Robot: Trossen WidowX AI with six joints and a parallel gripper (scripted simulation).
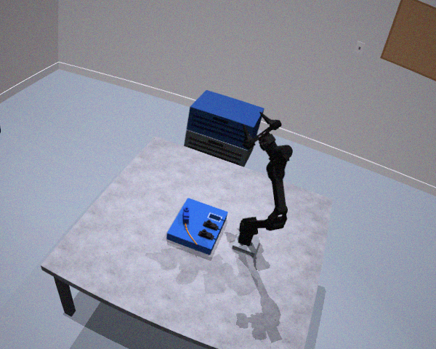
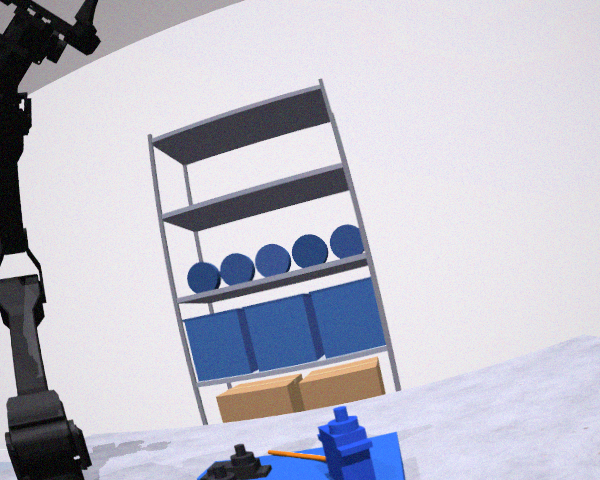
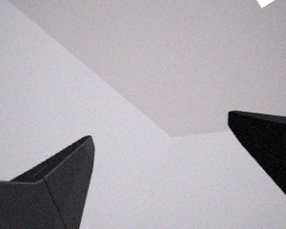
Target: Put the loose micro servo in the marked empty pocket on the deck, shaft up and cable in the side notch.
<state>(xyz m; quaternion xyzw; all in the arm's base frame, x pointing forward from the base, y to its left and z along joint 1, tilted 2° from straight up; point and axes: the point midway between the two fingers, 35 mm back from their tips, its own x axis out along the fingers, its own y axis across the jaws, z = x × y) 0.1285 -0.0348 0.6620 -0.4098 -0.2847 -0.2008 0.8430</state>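
Observation:
The loose blue micro servo (image 1: pixel 186 216) (image 2: pixel 346 446) stands on the left part of the blue deck (image 1: pixel 177 232) (image 2: pixel 389 454), its output shaft pointing up. Its orange cable (image 1: pixel 190 235) (image 2: pixel 296 455) trails over the deck toward the front edge in the top view. The marked pocket (image 1: pixel 214 217), outlined in white, is empty near the deck's right edge, with a side notch. My gripper (image 1: pixel 253 120) (image 3: pixel 161 130) is open and empty, high above the table and far from the servo. The exterior view cuts off its fingertips.
Two black servos (image 1: pixel 210 225) (image 1: pixel 206 234) sit in the deck beside the pocket. The arm's base (image 1: pixel 247 230) stands right of the deck on the table (image 1: pixel 116 243). A blue and grey drawer cabinet (image 1: pixel 225 108) is behind the table; a shelf rack (image 2: pixel 269 196) shows in the exterior view.

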